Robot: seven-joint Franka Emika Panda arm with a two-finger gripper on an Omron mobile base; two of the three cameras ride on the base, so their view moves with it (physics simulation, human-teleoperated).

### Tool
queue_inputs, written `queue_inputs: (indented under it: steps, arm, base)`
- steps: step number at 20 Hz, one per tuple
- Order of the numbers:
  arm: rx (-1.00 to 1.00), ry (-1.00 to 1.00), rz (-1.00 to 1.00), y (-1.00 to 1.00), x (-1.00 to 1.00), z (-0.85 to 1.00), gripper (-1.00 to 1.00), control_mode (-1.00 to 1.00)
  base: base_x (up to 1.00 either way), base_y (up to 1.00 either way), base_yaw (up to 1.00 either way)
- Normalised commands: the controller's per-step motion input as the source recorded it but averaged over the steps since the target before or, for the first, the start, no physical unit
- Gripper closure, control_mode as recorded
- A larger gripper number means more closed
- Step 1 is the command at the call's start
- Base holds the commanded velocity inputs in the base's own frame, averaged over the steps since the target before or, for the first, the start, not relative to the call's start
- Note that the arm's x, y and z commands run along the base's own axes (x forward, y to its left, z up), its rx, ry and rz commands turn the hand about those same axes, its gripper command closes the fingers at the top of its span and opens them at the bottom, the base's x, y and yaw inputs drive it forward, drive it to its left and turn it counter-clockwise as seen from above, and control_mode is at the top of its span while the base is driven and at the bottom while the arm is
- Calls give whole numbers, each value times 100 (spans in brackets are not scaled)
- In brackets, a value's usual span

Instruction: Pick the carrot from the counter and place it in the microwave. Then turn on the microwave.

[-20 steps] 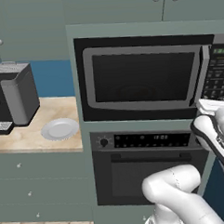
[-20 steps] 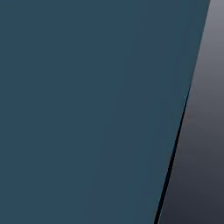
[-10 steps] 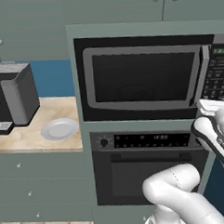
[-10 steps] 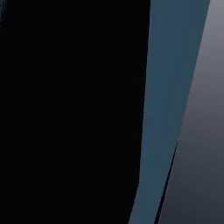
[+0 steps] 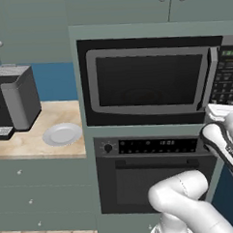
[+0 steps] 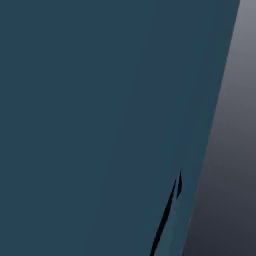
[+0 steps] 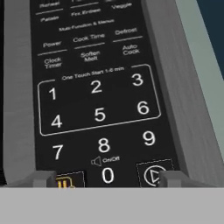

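The microwave is a wide black box built into the cabinet wall, and its grey-framed door is shut. Its keypad with a green display sits at the right end. My gripper is open, its two tips spread wide right in front of the keypad's bottom row. The 0 key lies between them, the pause key by the left tip and the start key by the right tip. My white hand hangs just below the keypad. The carrot is hidden. The beige counter lies to the left.
A round grey plate rests on the counter beside a dark appliance. Under the microwave is a black oven with a knob. A flat dark blue surface stands close in the right base view, with a grey strip beside it.
My hand has barely shifted by the keypad. In the right base view a black area swept in earlier and is gone again but for thin slivers.
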Motion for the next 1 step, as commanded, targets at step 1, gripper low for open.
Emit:
queue_inputs:
  steps: [1]
  arm:
    - [0, 0, 3, 0, 0, -6, -100, -100]
  base:
    - [0, 0, 0]
